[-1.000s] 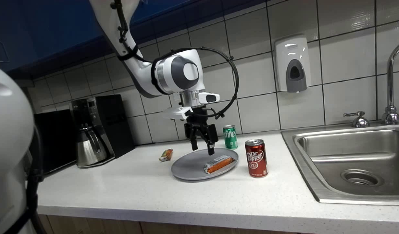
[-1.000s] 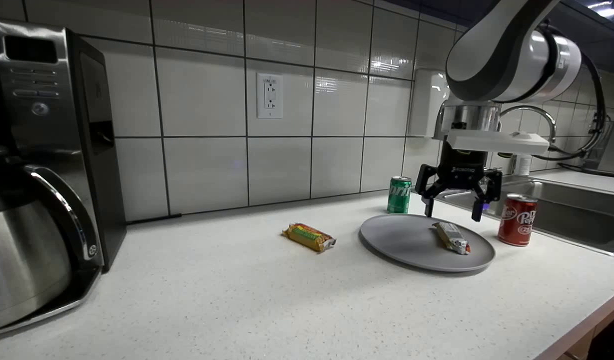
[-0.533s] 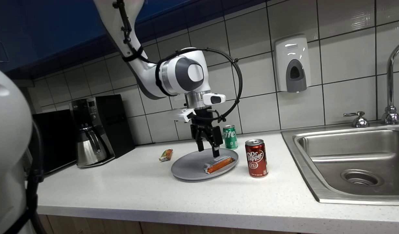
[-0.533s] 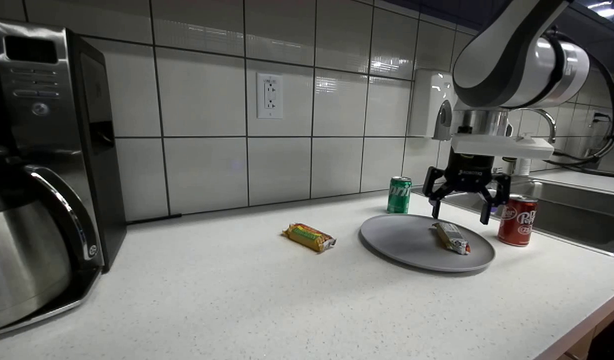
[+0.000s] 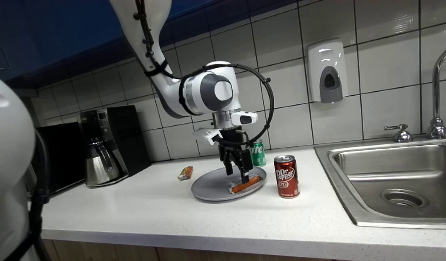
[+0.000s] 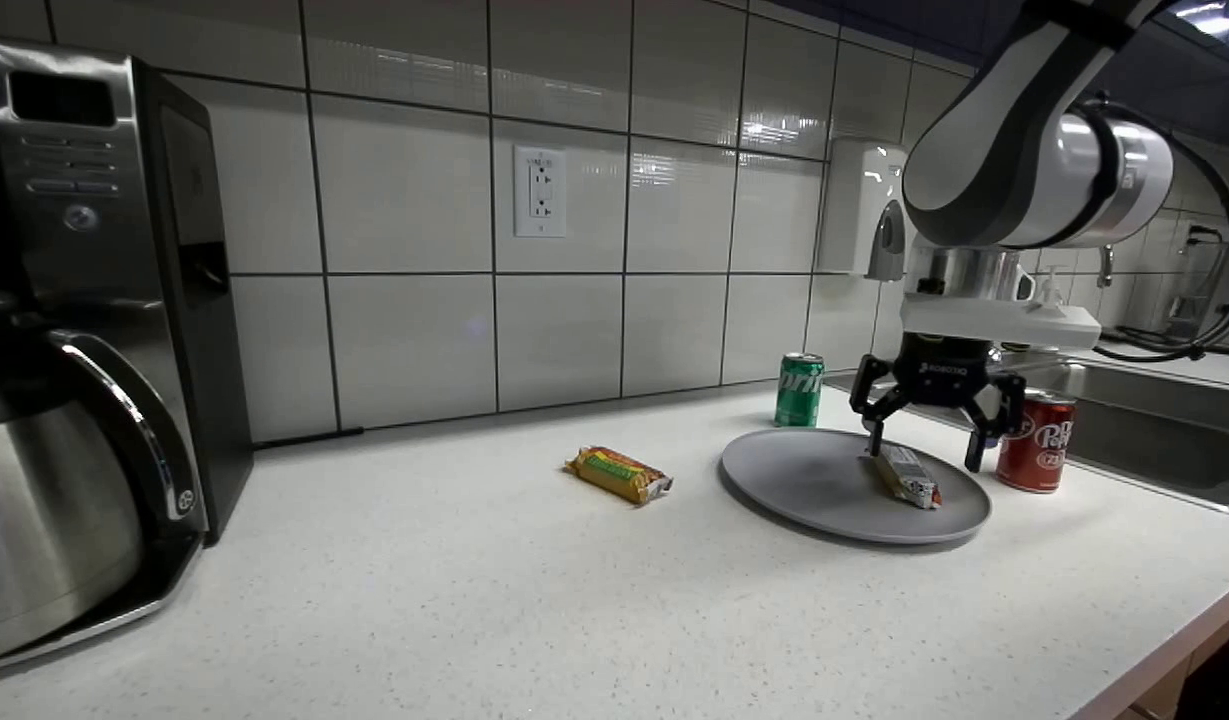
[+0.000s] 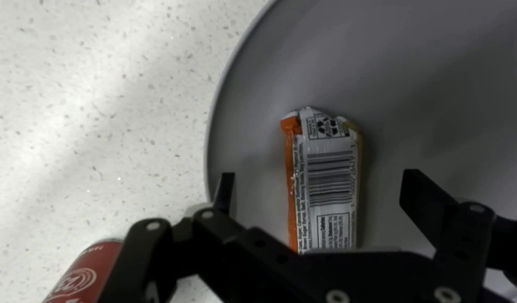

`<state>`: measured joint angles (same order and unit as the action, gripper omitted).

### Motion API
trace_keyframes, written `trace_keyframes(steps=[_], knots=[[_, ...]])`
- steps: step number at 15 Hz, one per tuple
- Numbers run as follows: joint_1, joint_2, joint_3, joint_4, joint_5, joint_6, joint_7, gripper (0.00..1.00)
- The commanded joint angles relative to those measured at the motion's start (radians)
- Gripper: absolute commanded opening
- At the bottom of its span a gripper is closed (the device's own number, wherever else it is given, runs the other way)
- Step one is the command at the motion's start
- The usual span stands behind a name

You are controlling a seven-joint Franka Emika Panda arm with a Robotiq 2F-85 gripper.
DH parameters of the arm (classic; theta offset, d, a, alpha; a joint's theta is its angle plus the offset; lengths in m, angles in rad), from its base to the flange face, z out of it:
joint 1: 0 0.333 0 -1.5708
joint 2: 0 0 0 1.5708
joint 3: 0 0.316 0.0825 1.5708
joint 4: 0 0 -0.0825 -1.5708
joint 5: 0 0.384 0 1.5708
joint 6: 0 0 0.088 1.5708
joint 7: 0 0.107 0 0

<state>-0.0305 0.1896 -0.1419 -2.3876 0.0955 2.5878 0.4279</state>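
Note:
My gripper (image 5: 237, 174) is open and empty just above a wrapped snack bar (image 5: 241, 187) on a grey plate (image 5: 207, 189). In the wrist view the bar (image 7: 325, 168) lies between the spread fingers, apart from both, its silver barcode side up and orange along one edge. Its near end is hidden behind the gripper body. In an exterior view the gripper (image 6: 924, 450) also straddles the bar (image 6: 909, 476) over the plate (image 6: 804, 485). A red Dr Pepper can (image 5: 286, 177) stands close beside the plate; its end shows in the wrist view (image 7: 83, 273).
A green Sprite can (image 6: 799, 390) stands behind the plate near the tiled wall. A second bar in a yellow-orange wrapper (image 6: 619, 475) lies on the white counter (image 6: 474, 580). A coffee maker (image 5: 126, 137) and a metal sink (image 5: 340, 195) stand at opposite ends.
My gripper has moved toward the Dr Pepper can's side and down, from above the plate to just over the bar. It stays open. The bar, plate and cans have not moved.

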Motion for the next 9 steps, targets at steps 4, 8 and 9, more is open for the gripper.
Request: trace_keyframes(steps=[4,8,9], knots=[[-0.014,0.053,0.008,0.043,0.067,0.008,0.002,1.0],[-0.015,0.073,0.007,0.06,0.085,0.007,0.0,1.0],[-0.014,0.077,0.006,0.063,0.087,0.006,0.0,1.0]])
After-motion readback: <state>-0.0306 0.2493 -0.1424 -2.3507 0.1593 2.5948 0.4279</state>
